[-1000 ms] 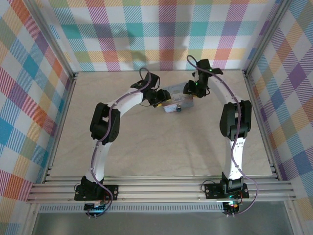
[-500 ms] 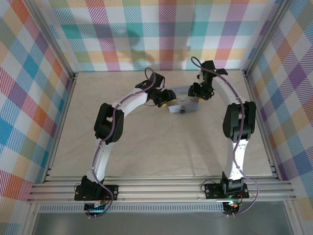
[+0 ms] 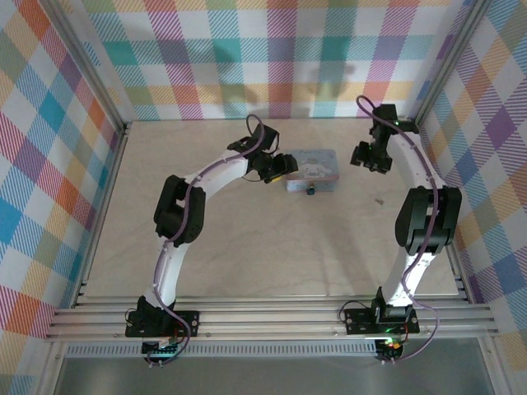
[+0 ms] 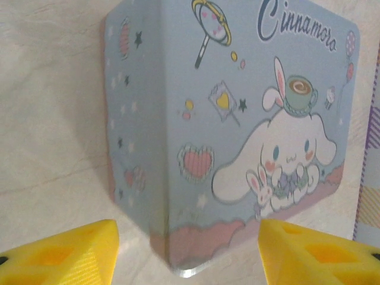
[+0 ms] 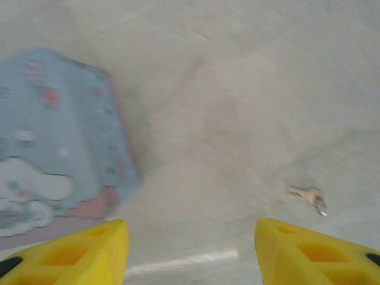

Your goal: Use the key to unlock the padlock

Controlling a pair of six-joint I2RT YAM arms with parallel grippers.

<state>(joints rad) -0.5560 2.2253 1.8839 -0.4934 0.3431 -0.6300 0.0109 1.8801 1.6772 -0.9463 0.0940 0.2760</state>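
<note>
The padlock [image 3: 312,190] is a tiny dark speck with a bit of blue, hanging at the near edge of the pale blue cartoon tin [image 3: 311,168]. The small silver key [image 5: 309,196] lies alone on the table, and is a faint speck [image 3: 380,202] from above, right of the tin. My left gripper [image 4: 189,252] is open, its yellow fingers [image 4: 59,255] straddling the near corner of the tin [image 4: 237,119] without touching it. My right gripper [image 5: 187,249] is open and empty above bare table, with the tin [image 5: 53,136] to its left and the key ahead to its right.
The beige table [image 3: 247,239] is fenced by checked walls and a metal frame rail [image 3: 272,317] at the near edge. From above, the left gripper [image 3: 282,167] sits at the tin's left end and the right gripper [image 3: 366,156] hangs near the right wall.
My right arm has swung right, away from the tin's right end toward the wall. The tin has shifted slightly to the right. The left gripper has stayed at the tin's left end.
</note>
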